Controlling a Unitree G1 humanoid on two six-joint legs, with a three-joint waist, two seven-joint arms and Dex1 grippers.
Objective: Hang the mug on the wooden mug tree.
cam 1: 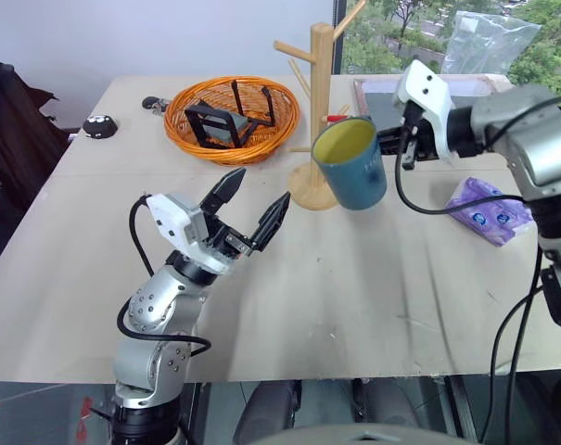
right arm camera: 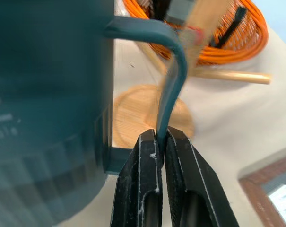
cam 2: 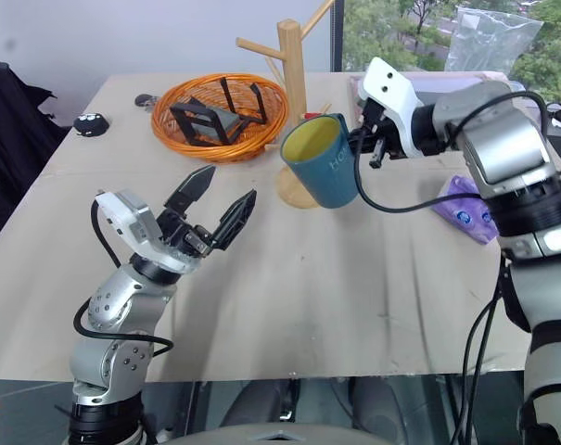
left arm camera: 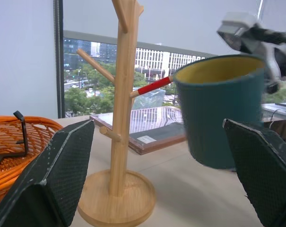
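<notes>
Pale beige tabletop (cam 1: 354,306) stretches toward a window with green trees beyond. On it stand a round orange wicker basket (cam 1: 232,118) and the tall pale wooden mug tree (cam 1: 320,111); a purple packet (cam 1: 489,211) lies near the right arm. The right gripper (right arm camera: 160,142) is clamped on the loop handle of the teal-blue mug with a yellow inside (cam 1: 350,163), held in the air just beside the tree. The left gripper (cam 1: 252,209) hovers with its fingers spread, holding nothing. From the left wrist, a red-tipped peg (left arm camera: 153,85) appears beside the mug's rim.
</notes>
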